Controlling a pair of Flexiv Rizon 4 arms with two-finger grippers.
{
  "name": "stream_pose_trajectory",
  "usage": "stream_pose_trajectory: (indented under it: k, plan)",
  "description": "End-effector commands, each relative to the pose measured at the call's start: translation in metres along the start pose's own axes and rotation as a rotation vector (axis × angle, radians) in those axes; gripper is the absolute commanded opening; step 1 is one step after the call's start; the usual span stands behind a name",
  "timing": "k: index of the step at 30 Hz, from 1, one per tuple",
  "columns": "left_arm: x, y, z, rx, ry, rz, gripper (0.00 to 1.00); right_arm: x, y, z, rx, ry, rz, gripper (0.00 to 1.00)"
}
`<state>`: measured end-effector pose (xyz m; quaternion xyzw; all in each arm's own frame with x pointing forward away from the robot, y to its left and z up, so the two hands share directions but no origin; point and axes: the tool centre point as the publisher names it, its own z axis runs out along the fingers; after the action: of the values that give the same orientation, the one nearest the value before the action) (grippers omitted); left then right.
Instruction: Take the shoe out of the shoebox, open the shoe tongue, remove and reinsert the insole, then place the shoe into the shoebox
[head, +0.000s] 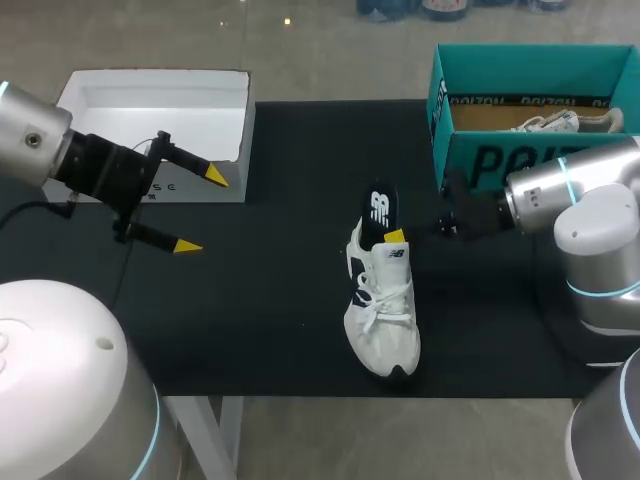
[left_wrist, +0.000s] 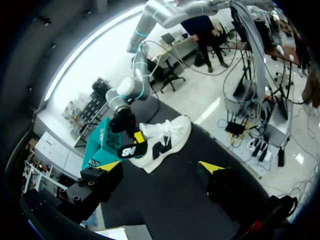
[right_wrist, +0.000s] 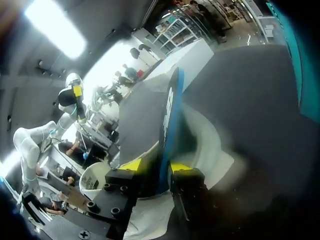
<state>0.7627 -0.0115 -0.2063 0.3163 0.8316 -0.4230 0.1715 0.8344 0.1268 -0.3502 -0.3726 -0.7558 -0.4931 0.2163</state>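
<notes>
The shoe (head: 381, 312) stands out of its box, upright on the black-covered bench (head: 250, 320) near the middle, toe toward the near edge and heel toward the far side. It is white with dark trim and its laces are tied.

The insole (head: 380, 208), dark blue with a white logo, rises from the heel opening and leans back past the heel (how much of it is inside the shoe cannot be told). The right end effector (head: 395, 237) comes in from the right and pinches the insole edge-on. In the right wrist view the insole (right_wrist: 168, 125) runs straight up between the two yellow tips of the right end effector (right_wrist: 157, 167), both pressed against it, with the white shoe (right_wrist: 205, 145) just beyond.

The left end effector (head: 200, 211) hangs well apart from the shoe, over the bench's left side, fingers spread wide and holding nothing. Its own view looks across at the shoe (left_wrist: 167, 140) and insole (left_wrist: 128, 150).

The teal shoebox (head: 470, 160) sits at the far right corner with a second shoe (head: 560, 122) inside. A white box (head: 150, 110) lies open at the far left corner.
</notes>
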Motion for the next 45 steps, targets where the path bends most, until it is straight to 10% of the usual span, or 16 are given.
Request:
stream_pose_trajectory:
  k: [1,11,16,45]
  plan:
    - [0.0,-0.001,0.0,-0.003,0.003,0.0,1.0,-0.004,0.013,0.002,0.008,-0.01,-0.003,0.89]
    - [0.0,-0.001,0.0,-0.003,0.003,0.0,1.0,-0.016,0.032,0.004,0.008,-0.035,-0.012,0.85]
    - [0.0,-0.001,0.0,-0.003,0.003,0.0,1.0,-0.014,0.033,0.004,0.005,-0.031,-0.022,0.0]
    - [0.0,-0.001,0.0,-0.003,0.003,0.0,1.0,-0.003,-0.008,0.008,0.033,-0.004,0.03,0.0]
